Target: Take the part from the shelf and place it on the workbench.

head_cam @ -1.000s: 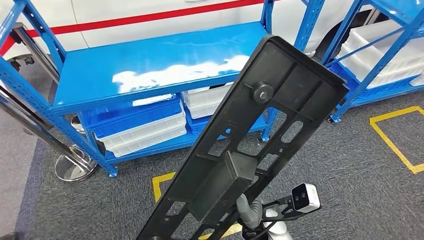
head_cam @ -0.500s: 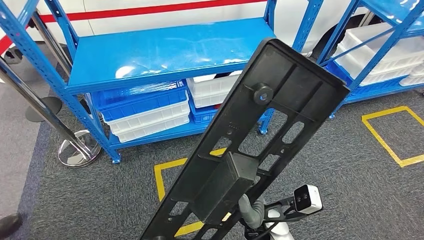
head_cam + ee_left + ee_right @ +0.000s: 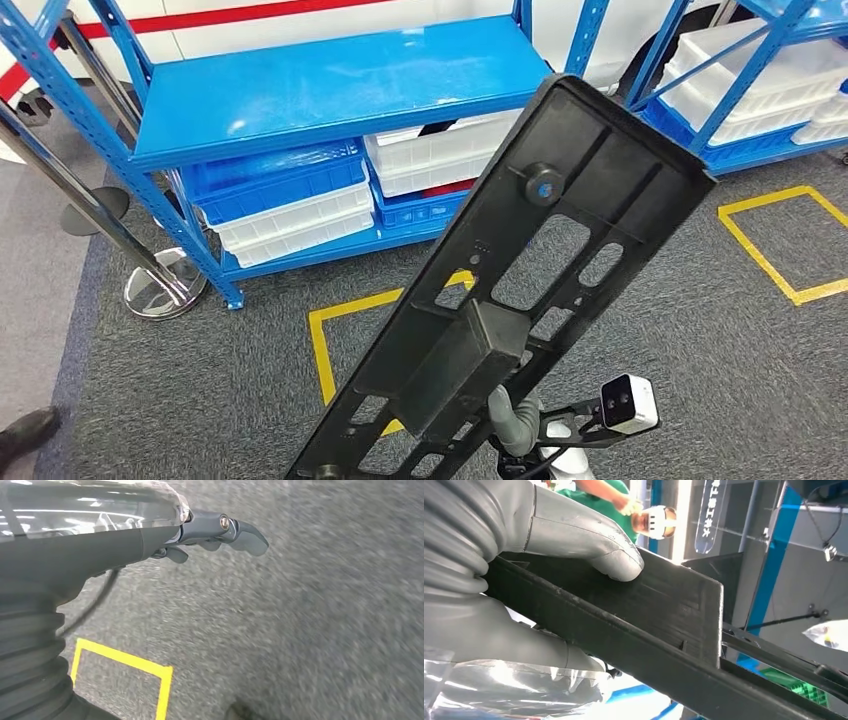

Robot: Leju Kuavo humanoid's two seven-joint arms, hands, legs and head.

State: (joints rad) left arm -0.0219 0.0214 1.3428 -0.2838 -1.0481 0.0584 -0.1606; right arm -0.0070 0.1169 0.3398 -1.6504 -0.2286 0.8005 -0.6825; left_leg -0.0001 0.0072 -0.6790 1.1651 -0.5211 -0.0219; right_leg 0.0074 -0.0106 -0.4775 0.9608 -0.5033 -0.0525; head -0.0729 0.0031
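Both hands low: right hand (image 3: 524, 575) grips black part (image 3: 520, 290), tilted upward; left hand (image 3: 220, 532) fingers open, empty. Camera shifted; blue shelf (image 3: 330, 85) now farther up-frame.

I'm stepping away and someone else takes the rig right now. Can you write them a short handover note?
Right hand: grips the long black part, thumb pressed on its flat face; the part slants up across the head view.
Left hand: holds nothing, fingers open, hanging over the grey carpet.
Blue shelf: in front of the robot, its top board bare; white and blue bins sit on the level below.
Done: part is off the shelf and in hand.
Left: carry it to the workbench and set it down.
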